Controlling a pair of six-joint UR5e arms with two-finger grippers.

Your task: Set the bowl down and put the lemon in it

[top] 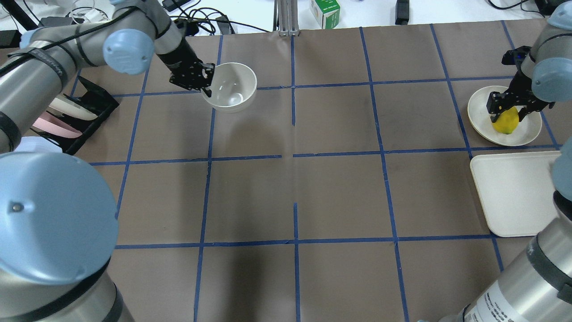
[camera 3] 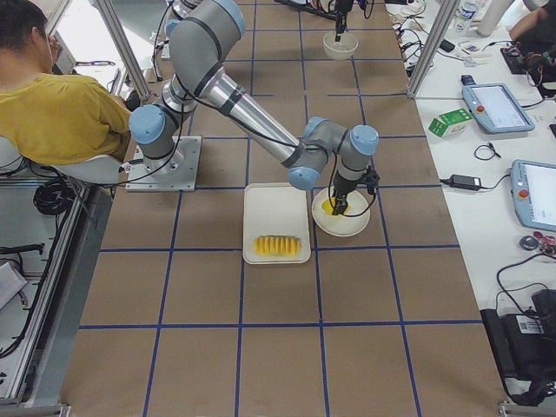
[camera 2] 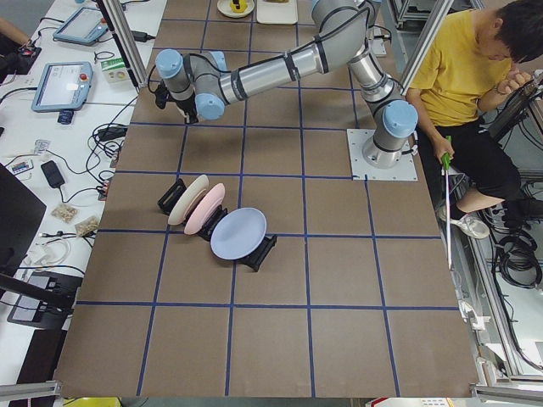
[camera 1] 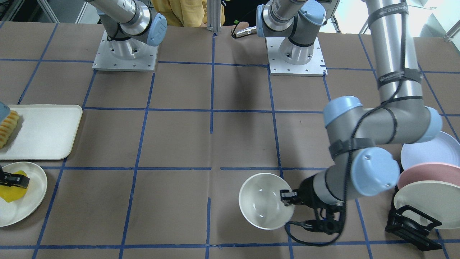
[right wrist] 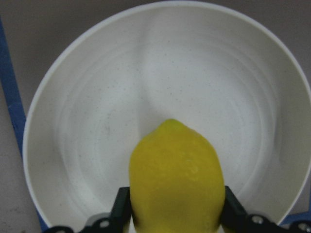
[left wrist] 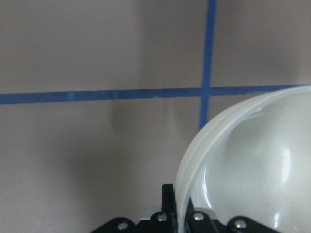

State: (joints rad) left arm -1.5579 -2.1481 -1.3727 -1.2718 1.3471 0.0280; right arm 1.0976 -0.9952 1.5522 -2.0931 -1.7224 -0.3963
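The off-white bowl (top: pixel 232 85) is in the far left part of the table in the overhead view. My left gripper (top: pixel 206 82) is shut on the bowl's near-left rim, one finger inside and one outside. The left wrist view shows the rim (left wrist: pixel 194 160) between the fingers, with the bowl's shadow offset on the table. The yellow lemon (top: pixel 506 123) shows against a flat white plate (top: pixel 480 118) at the far right. My right gripper (top: pixel 507 112) is closing on the lemon (right wrist: pixel 177 174), a finger at each side. I cannot tell if the lemon is lifted.
A cream tray (top: pixel 514 197) lies beside the plate and holds ridged yellow-orange sliced food (camera 1: pixel 9 126). A black rack with blue, pink and cream plates (camera 1: pixel 427 180) stands close beside my left arm. Two arm bases (camera 1: pixel 125 54) stand at the robot's edge. A person sits beside the table (camera 2: pixel 467 76).
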